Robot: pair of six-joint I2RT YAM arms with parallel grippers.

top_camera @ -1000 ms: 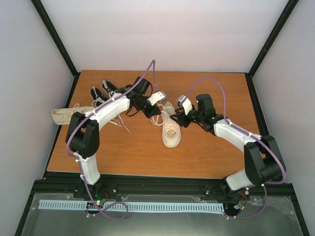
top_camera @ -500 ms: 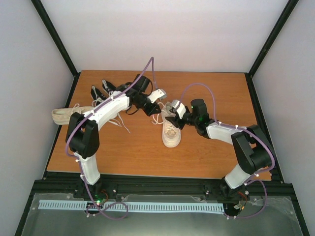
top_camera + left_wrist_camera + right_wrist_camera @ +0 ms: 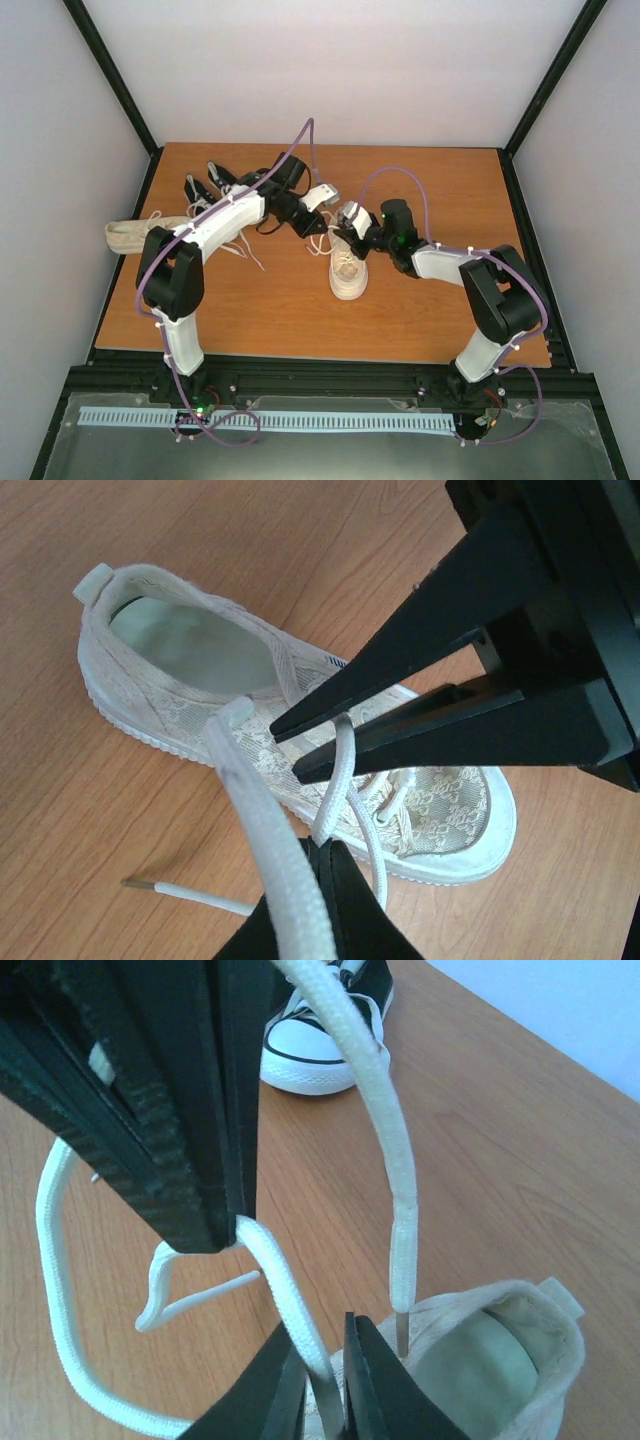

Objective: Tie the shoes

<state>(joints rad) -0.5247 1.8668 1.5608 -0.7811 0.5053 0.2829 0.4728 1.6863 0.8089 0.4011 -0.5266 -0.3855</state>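
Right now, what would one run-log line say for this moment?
tying cream shoe | left gripper shut on lace | right gripper closing on lace

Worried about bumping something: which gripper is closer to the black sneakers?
Left, narrowly. The left gripper is to the right of the black sneakers, on the cream shoe's side facing them; the right gripper is farther right, above that shoe.

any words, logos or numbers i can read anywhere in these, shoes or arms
No text is readable in any view.
cream shoe: patterned fabric and a plain lace, no brand visible.
black sneaker: plain white toe cap, no logo showing.
left arm and right arm: no legible markings.
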